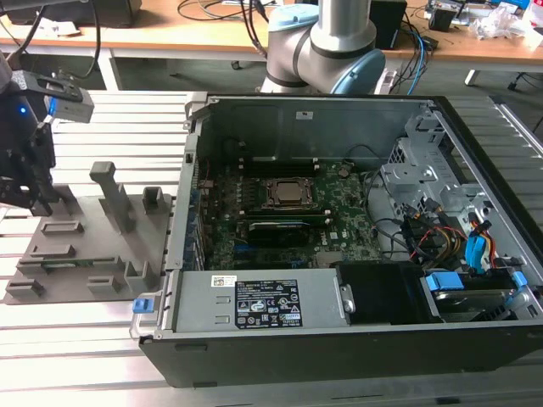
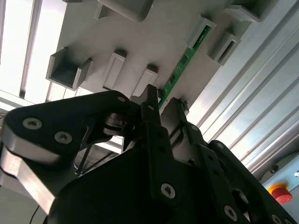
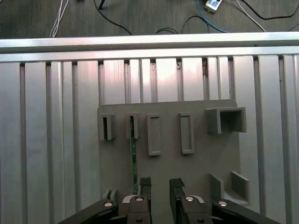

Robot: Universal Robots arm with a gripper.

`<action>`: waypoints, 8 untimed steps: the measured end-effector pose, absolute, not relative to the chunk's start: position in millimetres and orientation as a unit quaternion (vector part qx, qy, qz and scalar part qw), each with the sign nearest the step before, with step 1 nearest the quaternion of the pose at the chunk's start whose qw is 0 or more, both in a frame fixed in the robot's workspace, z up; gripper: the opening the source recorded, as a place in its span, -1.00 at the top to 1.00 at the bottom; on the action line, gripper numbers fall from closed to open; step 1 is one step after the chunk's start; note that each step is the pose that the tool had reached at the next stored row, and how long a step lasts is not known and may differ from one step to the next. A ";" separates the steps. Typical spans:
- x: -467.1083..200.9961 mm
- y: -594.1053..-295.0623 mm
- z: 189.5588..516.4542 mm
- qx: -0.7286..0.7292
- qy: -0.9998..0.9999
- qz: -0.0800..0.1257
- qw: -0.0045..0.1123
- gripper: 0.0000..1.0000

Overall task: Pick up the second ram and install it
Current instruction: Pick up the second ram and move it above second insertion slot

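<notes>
One thin green stick, the second ram (image 3: 133,156), stands on edge in the grey holder tray (image 1: 81,246) at the exterior view's left. The gripper (image 3: 160,186) hangs over it pointing down, jaws parted and holding nothing, with the stick close beside one fingertip. A good grasp would centre the jaws squarely across the board's thin edge. The open computer case (image 1: 475,144) sits right beside the tray, towards the exterior view's right, with the arm's base (image 1: 327,38) behind it.
</notes>
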State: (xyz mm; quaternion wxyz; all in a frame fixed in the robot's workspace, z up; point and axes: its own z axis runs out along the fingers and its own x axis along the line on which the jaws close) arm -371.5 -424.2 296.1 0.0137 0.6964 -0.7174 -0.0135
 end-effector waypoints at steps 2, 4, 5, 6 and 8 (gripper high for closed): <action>-371.5 -424.5 294.6 0.696 -0.717 -0.014 0.014 0.40; -371.5 -424.9 292.4 0.696 -0.717 -0.014 0.014 0.40; -371.6 -425.1 291.4 0.696 -0.717 -0.014 0.014 0.40; -371.5 -425.3 289.4 0.696 -0.717 -0.014 0.014 0.40; -371.5 -425.5 285.8 0.696 -0.717 -0.014 0.014 0.40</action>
